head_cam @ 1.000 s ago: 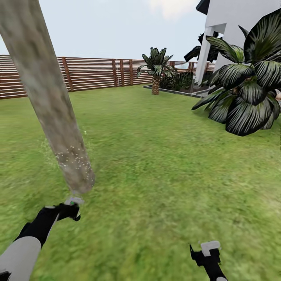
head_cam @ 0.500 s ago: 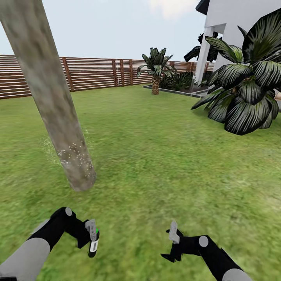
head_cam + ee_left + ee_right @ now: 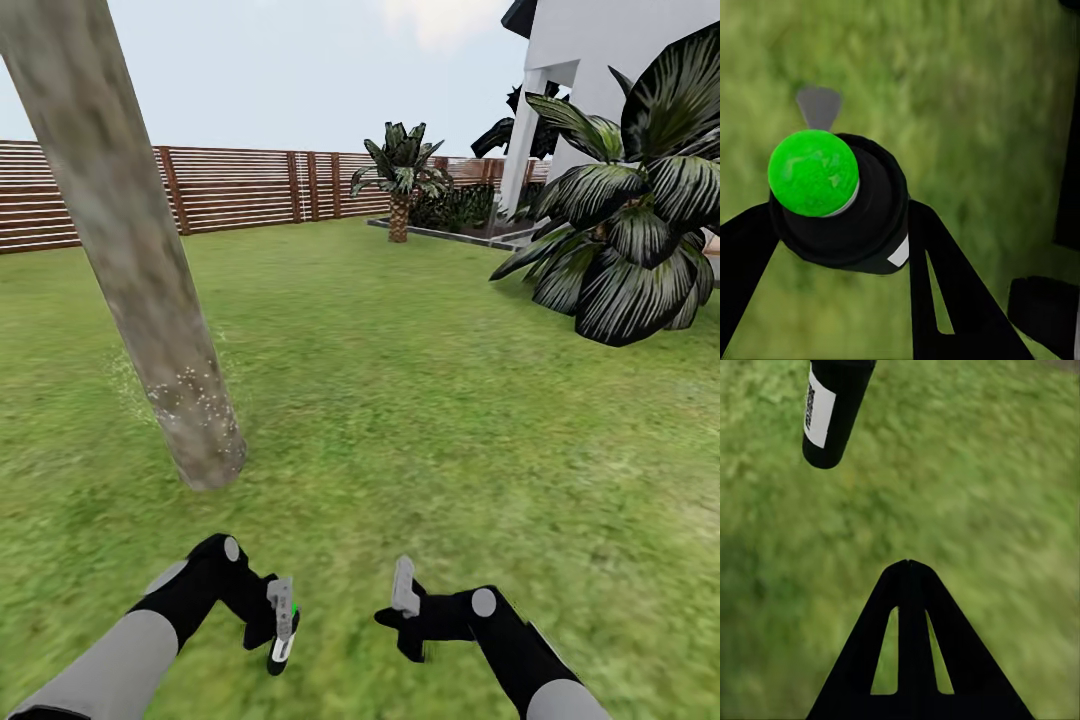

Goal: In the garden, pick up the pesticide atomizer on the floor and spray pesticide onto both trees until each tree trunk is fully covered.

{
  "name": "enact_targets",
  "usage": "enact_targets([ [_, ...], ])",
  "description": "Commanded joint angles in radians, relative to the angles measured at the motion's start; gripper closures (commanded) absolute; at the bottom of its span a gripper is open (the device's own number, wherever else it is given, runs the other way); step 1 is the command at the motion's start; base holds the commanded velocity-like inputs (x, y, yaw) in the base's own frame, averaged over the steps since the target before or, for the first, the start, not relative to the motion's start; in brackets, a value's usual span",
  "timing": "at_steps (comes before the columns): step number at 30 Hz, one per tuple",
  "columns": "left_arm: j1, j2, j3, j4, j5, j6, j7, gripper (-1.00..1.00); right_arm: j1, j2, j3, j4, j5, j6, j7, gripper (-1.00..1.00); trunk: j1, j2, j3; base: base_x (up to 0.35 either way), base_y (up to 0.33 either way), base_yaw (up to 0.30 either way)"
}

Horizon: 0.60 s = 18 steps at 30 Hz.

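Observation:
One thick, mottled grey-beige tree trunk [image 3: 130, 250] leans across the left of the head view, its base in the grass. Whitish pesticide specks [image 3: 190, 392] dot its lower part. My left gripper [image 3: 272, 615] hangs low over the lawn, in front of the trunk's base and apart from it, shut on the pesticide atomizer [image 3: 280, 652]. The atomizer [image 3: 840, 202] is a black bottle with a white label and green top, held between the left gripper [image 3: 840, 219]'s fingers. My right gripper [image 3: 403, 590] is shut and empty beside it. Over its closed fingers [image 3: 909, 607], the right wrist view shows the atomizer [image 3: 832, 409].
A brown slatted fence [image 3: 250, 185] runs along the back of the lawn. A short palm [image 3: 400, 180] stands by a planter near the white house [image 3: 600, 60]. A large dark-leaved plant [image 3: 630, 230] fills the right side. Grass [image 3: 420, 400] spreads across the middle.
Both arms have swung inward toward the middle. The left gripper with the atomizer has come back from the trunk's base and moved right; the right gripper has moved left.

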Motion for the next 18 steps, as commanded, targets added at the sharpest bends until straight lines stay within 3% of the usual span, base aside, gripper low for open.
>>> enact_targets([
  [1,0.000,-0.004,-0.004,-0.001,0.000,0.000,0.000,1.00,0.000,0.004,0.000,-0.001,0.000,0.000,0.000,1.00,0.000,0.000,0.000,0.000,0.000,0.000],
  [3,0.000,-0.015,-0.007,-0.004,0.000,0.000,0.000,1.00,0.000,0.008,0.001,-0.001,0.000,0.000,0.001,1.00,0.000,0.000,0.000,0.000,0.000,0.000],
  [5,0.000,-0.035,-0.009,-0.004,-0.003,0.000,0.004,1.00,0.000,0.010,0.033,-0.002,0.000,0.000,0.004,1.00,0.000,0.000,0.000,0.000,0.000,0.000],
  [8,0.000,-0.060,-0.007,0.001,-0.049,0.001,0.073,1.00,0.000,0.014,0.077,-0.016,0.000,0.000,0.005,1.00,0.000,0.000,0.000,0.000,0.000,0.000],
  [12,0.002,-0.065,-0.006,0.009,-0.064,-0.002,0.085,1.00,0.000,0.017,0.081,-0.024,0.000,0.000,0.004,1.00,0.000,0.000,0.000,0.000,0.000,0.000],
  [16,0.003,-0.079,-0.073,0.011,-0.065,0.000,0.087,1.00,0.000,0.017,0.081,-0.025,0.000,-0.001,0.004,1.00,0.000,0.000,0.000,0.000,0.000,0.000],
  [18,0.004,-0.080,-0.080,0.011,-0.063,0.000,0.088,1.00,0.000,0.017,0.081,-0.025,0.000,-0.001,0.004,1.00,0.000,0.000,0.000,0.000,0.000,0.000],
])
